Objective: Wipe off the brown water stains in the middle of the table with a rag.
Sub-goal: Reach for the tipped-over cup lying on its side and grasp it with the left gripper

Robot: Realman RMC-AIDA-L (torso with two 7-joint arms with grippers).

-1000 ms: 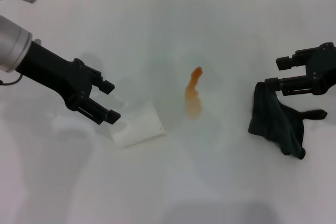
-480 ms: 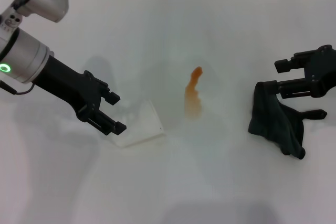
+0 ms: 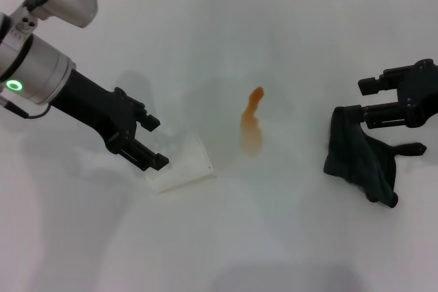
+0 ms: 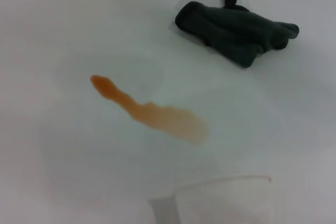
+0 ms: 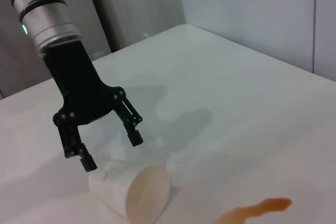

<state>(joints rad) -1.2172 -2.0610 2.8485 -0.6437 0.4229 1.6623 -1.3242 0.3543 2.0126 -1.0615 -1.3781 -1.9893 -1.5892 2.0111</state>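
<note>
The brown stain (image 3: 251, 122) lies in the middle of the white desk (image 3: 226, 25), untouched, and the rag (image 3: 359, 157) sits well off to the robot's right, a crumpled dark heap. The right claw (image 3: 367, 102) hovers at the rag's upper edge with its jaws spread and nothing between them — the cloth is not yet gripped.

The risks from here are plain. The rag is soft and lumpy, so a shallow pinch may catch only one fold and let the rest trail or slip out on the way over. If it is dragged rather than lifted, it may smear the liquid wider instead of soaking it up. The left claw (image 3: 148, 141), also spread and empty, hangs just over a paper cup (image 3: 180, 166) lying on its side near the stain; the cup is light and round, and a nudge would likely roll it sideways.

The stain is thin and translucent, orange-brown, narrow at the far end and broader and paler at the near end. The desk looks smooth and faintly glossy, so the liquid probably sits on top rather than soaking in. The cup is white, with a pale inside.
</note>
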